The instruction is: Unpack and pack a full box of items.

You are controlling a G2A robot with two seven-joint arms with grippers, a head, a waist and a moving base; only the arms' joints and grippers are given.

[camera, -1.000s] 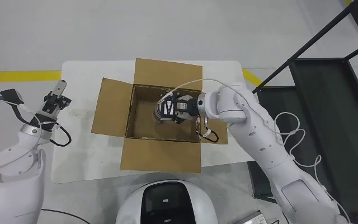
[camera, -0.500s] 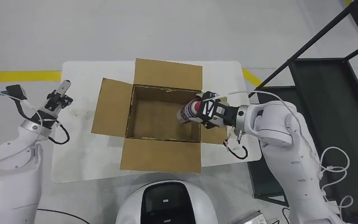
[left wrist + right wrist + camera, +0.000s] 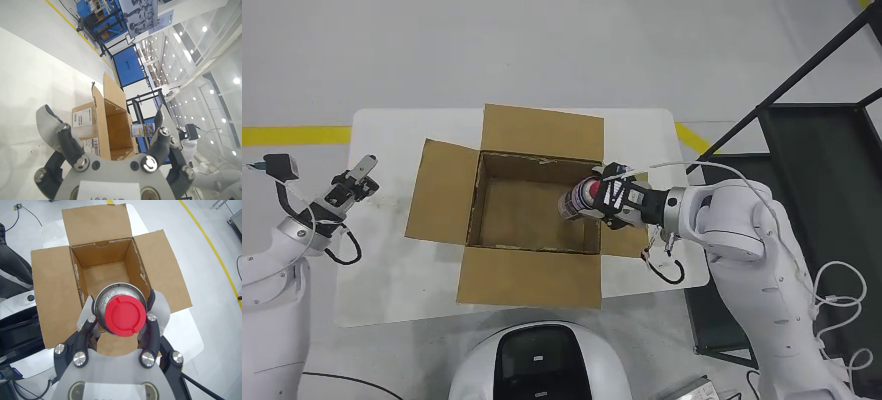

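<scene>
So there's a brown cardboard box sitting on a white table, all four flaps folded out flat and the opening facing straight up. The right gripper comes in from the right side and is clamped around a can with a bit of red on it. The can is lying sideways, right over the box's right wall, with its far end poking in over the opening. The left gripper hangs over the table's left edge, near the left flap but not touching it. A yellow floor line runs off behind the table, and a black metal rack stands to the right.
</scene>
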